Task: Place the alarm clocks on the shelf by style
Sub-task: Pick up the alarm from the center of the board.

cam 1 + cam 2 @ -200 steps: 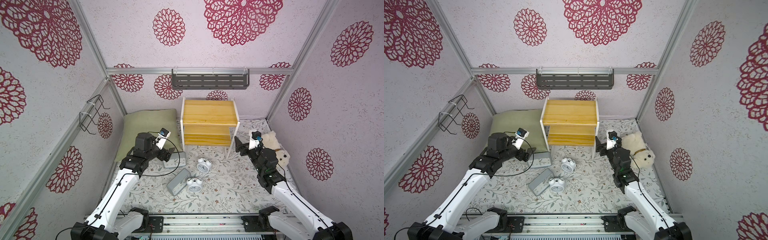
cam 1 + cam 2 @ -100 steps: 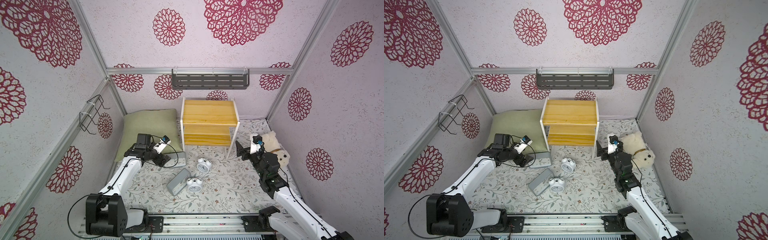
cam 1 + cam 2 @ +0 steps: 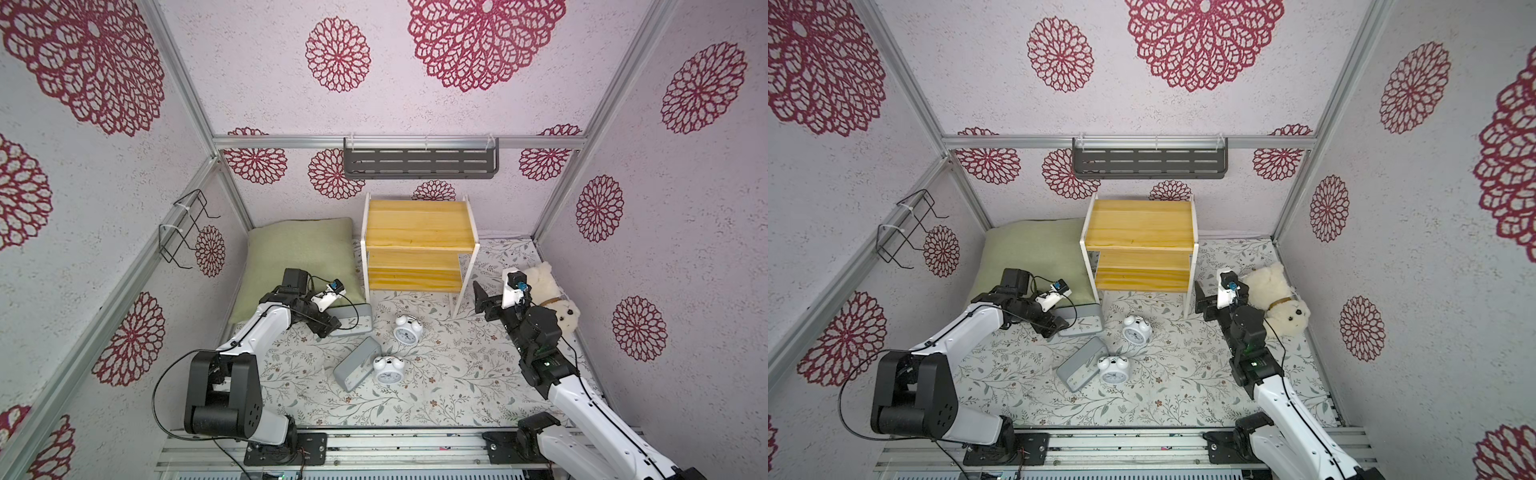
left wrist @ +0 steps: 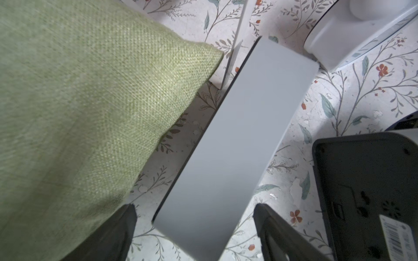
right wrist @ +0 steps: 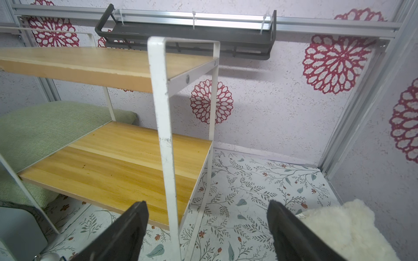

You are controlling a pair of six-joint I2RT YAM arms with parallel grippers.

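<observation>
With jaws spread, the nearer left gripper (image 3: 327, 328) straddles one end of the light-grey rectangular alarm clock (image 3: 355, 322) lying beside the green fabric pillow (image 3: 299, 253), its long axis running aslant between the fingers (image 4: 276, 230).

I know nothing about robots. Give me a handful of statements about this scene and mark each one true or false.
1. Both boards of the shelf are bare. True.
2. The right fingers are shut on something. False: they stand open and empty, facing the shelf.
3. The left fingers stand open on either side of a grey rectangular clock beside the green pillow. True.
4. One round clock sits on the pillow. False: both round clocks rest on the floral mat in front of the shelf.
5. A fluffy white toy dog lies near the right fingers. True.
</observation>
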